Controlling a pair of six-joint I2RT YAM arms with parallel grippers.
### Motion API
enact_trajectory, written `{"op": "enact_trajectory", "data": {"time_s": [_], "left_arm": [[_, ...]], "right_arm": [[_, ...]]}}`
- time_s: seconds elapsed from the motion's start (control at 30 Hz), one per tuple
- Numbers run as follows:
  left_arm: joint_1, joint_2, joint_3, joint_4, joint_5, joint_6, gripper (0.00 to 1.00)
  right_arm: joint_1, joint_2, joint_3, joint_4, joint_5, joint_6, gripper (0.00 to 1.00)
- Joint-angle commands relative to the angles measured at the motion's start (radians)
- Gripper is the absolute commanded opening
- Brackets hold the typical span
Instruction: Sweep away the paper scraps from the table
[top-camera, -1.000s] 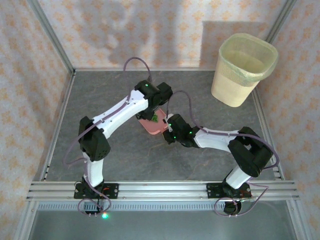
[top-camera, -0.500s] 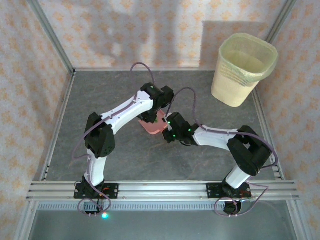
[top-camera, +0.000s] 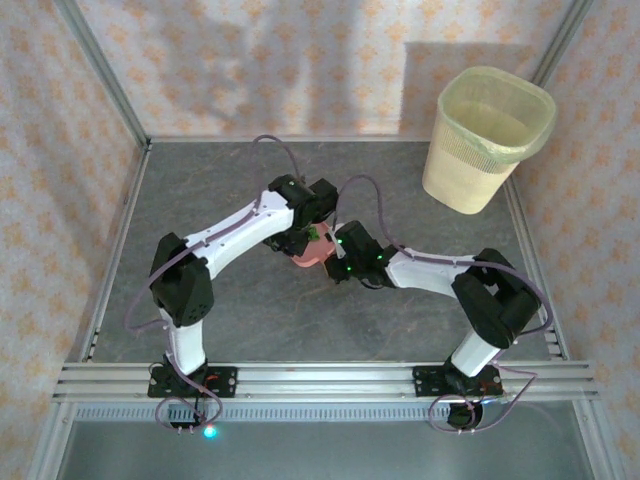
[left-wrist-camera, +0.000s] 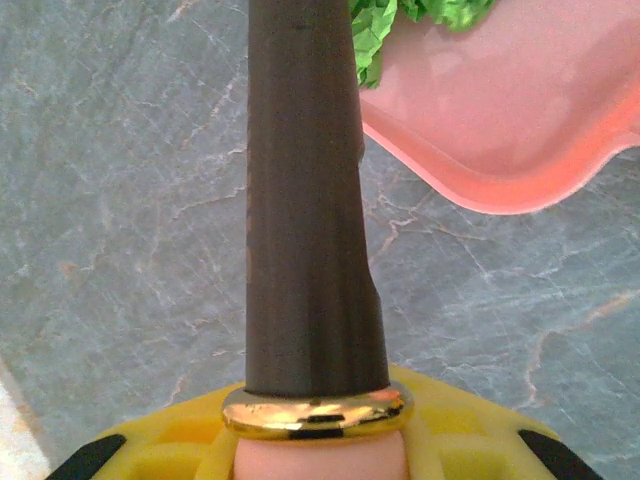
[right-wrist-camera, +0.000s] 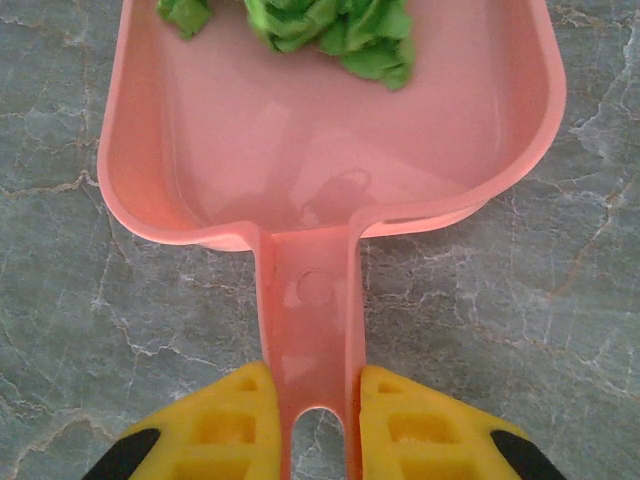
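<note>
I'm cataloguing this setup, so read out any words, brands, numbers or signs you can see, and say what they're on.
None readable: the pink dustpan, brush, waste bin and table bear no lettering, and the walls carry only a flower pattern.

White arms (top-camera: 240, 228) with black joints (top-camera: 183, 292), mauve cables (top-camera: 270, 139), yellow jaws

Glossy smooth pink plastic dustpan (right-wrist-camera: 420, 150), crinkled green paper scraps (right-wrist-camera: 340, 25), matt stone-veined table (right-wrist-camera: 60, 320), shiny gold metal ring (left-wrist-camera: 315, 412) on a matt dark handle (left-wrist-camera: 305, 200)
</note>
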Motion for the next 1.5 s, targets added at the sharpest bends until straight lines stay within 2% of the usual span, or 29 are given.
{"op": "enact_trajectory", "data": {"time_s": [0.0, 0.47, 0.93, 1.23, 1.47], "left_arm": [[-0.043, -0.058, -0.030, 0.023, 0.045, -0.015, 0.00], [-0.085, -0.161, -0.070, 0.067, 0.102, -0.028, 0.00], [-0.081, -0.212, -0.097, 0.074, -0.007, -0.067, 0.00], [-0.037, -0.370, -0.152, 0.187, -0.058, -0.113, 0.00], [0.016, -0.561, -0.314, 0.348, -0.123, -0.182, 0.00]], "right_arm": [[-0.011, 0.042, -0.001, -0.056, 0.021, 0.017, 0.00], [-0.011, 0.015, -0.034, -0.004, 0.034, 0.017, 0.00], [-0.011, -0.048, -0.110, 0.109, 0.066, 0.008, 0.00], [-0.011, -0.085, -0.146, 0.159, 0.083, 0.000, 0.00], [-0.011, -0.128, -0.188, 0.215, 0.107, -0.007, 0.00]]}}
